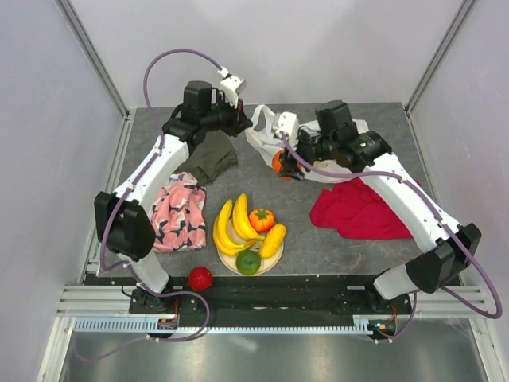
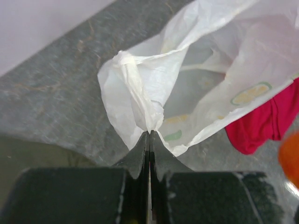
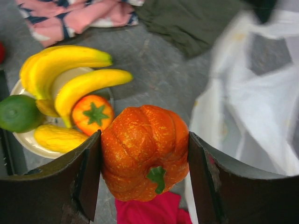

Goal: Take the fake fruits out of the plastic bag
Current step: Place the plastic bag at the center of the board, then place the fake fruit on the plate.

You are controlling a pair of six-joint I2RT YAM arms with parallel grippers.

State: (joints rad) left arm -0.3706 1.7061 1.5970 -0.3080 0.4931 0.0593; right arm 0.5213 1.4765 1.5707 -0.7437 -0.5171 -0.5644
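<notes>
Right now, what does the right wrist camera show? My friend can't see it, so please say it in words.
The right gripper clamps a ribbed orange fake fruit between its two dark fingers. Behind it to the left, a plate holds yellow bananas, a green round fruit and a smaller orange one; the white plastic bag lies blurred at the right.

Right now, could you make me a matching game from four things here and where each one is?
Things:
1. ribbed orange fruit
2. plastic bag
3. green round fruit
4. red apple

Places:
A. on the plate, beside the bananas
B. alone at the near edge of the table, off the plate
C. gripped between the fingers of the right tool
D. pinched in the shut left tool

Pairs: 1-C, 2-D, 3-A, 4-B
</notes>
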